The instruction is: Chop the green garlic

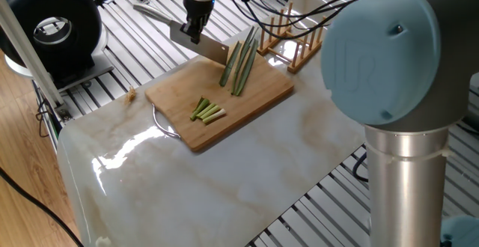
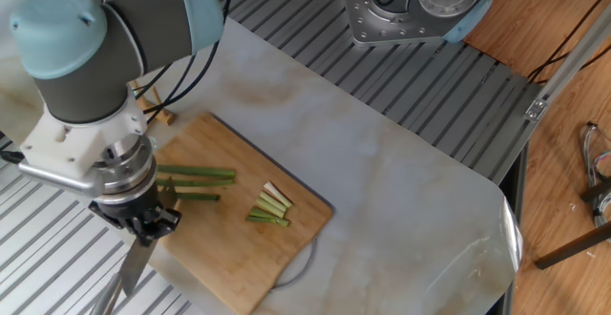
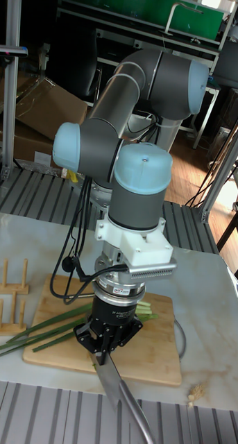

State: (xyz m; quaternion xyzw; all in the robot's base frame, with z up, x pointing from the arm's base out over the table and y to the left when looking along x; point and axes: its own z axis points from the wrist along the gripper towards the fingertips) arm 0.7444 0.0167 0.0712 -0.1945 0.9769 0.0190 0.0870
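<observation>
- Marble-look tabletop (image 1: pixel 224 180) on a slatted metal bench; bamboo board (image 1: pixel 258 101) lying toward 12 o'clock of the top in one fixed view.
- Hidden in the tall fixed view: near ends of the garlic stalks (image 3: pixel 42 329) behind the wrist; far ends running off the board at 9 o'clock, cut by the frame edge.
- Hidden in the other fixed view: left ends of the stalks (image 2: pixel 196 174) behind the gripper.
- Hard to make out: exact count of cut pieces (image 1: pixel 208 111) bunched mid-board; several short sticks, pale at one end.
- Peg rack (image 1: pixel 296 41) at 1 o'clock of the board, partly behind cables.
- Gripper (image 2: pixel 145 225) at the board's edge, fingers pressed together on the knife (image 3: pixel 119 388) blade near the handle; handle itself sticking out from them, plainly visible.
- Handle pointing away from the board over the slats, end cut off by the frame in the tall fixed view.
- Long stalks lying side by side on the board just beside the gripper, apart from the cut pieces.
- Small brown scrap (image 1: pixel 132 93) on the tabletop at 9 o'clock of the board.
</observation>
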